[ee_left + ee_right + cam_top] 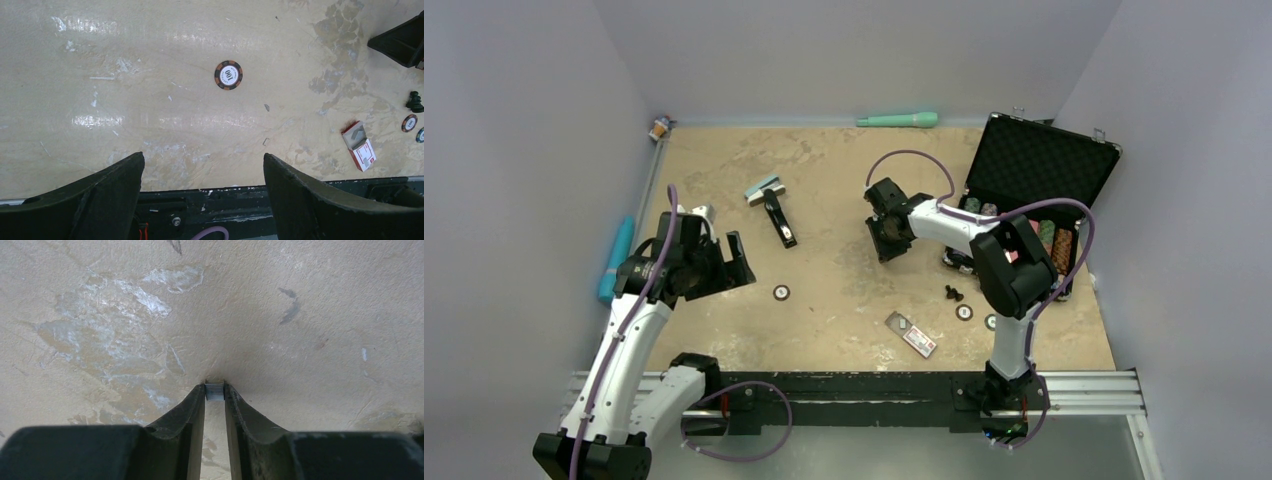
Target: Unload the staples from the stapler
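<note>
R tool (215, 386) tip-down on table (310, 315), pinching staples (215, 392); L tool (202, 159) raised, wide.

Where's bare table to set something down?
Free: far strip between stapler and green tool; near-centre between lone chip and staple box. Crowded: near right, with black pieces, chips, open case; right end effector grips staples mid-table.

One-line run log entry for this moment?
right jaws: pinching staples | left jaws: open, empty | stapler: lying ungripped, apart from both arms
</note>
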`<action>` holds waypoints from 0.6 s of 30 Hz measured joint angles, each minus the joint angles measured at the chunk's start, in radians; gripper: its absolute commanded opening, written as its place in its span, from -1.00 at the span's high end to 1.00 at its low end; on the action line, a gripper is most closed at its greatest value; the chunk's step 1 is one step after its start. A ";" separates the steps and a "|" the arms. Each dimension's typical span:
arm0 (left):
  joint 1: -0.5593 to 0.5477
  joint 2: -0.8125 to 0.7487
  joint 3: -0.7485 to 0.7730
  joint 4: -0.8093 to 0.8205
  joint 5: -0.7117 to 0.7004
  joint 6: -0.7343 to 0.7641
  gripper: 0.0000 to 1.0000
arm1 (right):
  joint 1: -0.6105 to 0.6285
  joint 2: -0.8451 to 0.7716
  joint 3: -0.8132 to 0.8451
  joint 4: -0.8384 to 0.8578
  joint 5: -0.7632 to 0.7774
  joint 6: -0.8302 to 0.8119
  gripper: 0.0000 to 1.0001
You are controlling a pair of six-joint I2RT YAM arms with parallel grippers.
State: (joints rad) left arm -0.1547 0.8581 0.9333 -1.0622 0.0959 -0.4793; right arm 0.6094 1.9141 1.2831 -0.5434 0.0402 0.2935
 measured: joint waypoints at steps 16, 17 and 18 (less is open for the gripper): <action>0.004 0.002 0.000 0.000 0.000 0.000 -0.82 | 0.006 0.004 0.003 0.006 -0.008 -0.006 0.74; 0.004 0.003 0.000 0.000 0.000 0.000 -0.82 | 0.006 0.004 0.003 0.006 -0.009 -0.006 0.74; 0.004 0.006 0.000 0.000 0.000 0.000 -0.81 | 0.006 0.004 0.003 0.006 -0.014 -0.006 0.75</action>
State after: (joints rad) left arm -0.1505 0.8639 0.9333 -1.0622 0.0959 -0.4793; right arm 0.6151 1.9179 1.2865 -0.5377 0.0265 0.2878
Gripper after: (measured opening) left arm 0.915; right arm 0.177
